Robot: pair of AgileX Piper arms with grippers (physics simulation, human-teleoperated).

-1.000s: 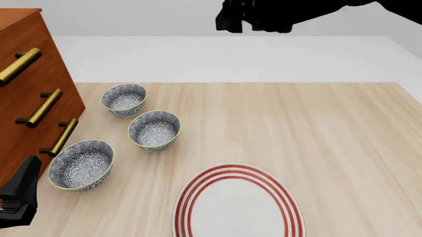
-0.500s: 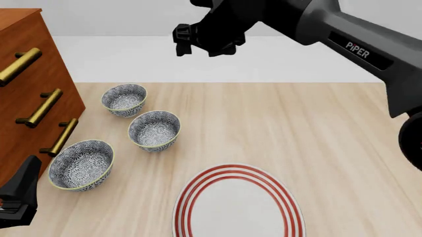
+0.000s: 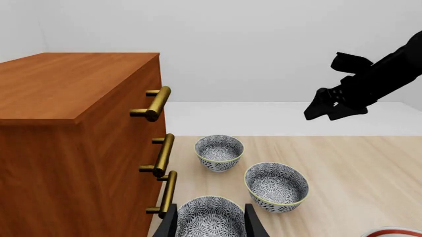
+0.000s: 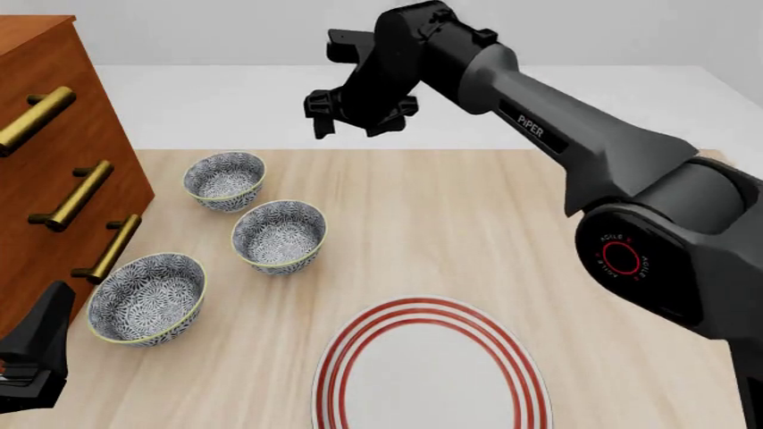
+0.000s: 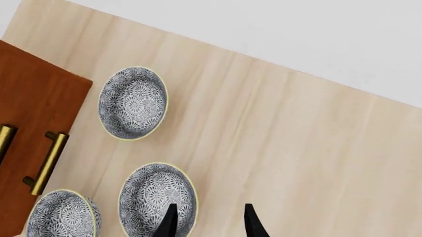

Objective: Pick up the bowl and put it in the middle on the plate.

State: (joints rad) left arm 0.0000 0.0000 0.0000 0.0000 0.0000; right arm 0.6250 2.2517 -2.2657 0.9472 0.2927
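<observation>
Three alike blue-grey patterned bowls stand left of centre: a far bowl [image 4: 224,179], a middle bowl [image 4: 279,235] and a near bowl [image 4: 146,297]. The red-ringed white plate [image 4: 430,366] lies at the front edge. My right gripper [image 4: 352,123] hangs high above the table's far side, behind the far bowl; its wrist view shows it open [image 5: 209,222] over the middle bowl [image 5: 157,200], holding nothing. My left gripper [image 4: 34,353] sits low at the front left, open [image 3: 211,212], with the near bowl [image 3: 209,219] just ahead between its fingers, untouched.
A brown wooden dresser [image 4: 48,170] with brass bar handles [image 4: 71,195] stands along the left edge, close to the bowls. The right arm's long black body [image 4: 573,152] crosses above the table's right half. The plate's rim [image 3: 396,232] shows in the left wrist view.
The right arm has swung in from the upper right, moving left and lower, so its gripper now hangs behind the far bowl. The left gripper, bowls and plate have not moved.
</observation>
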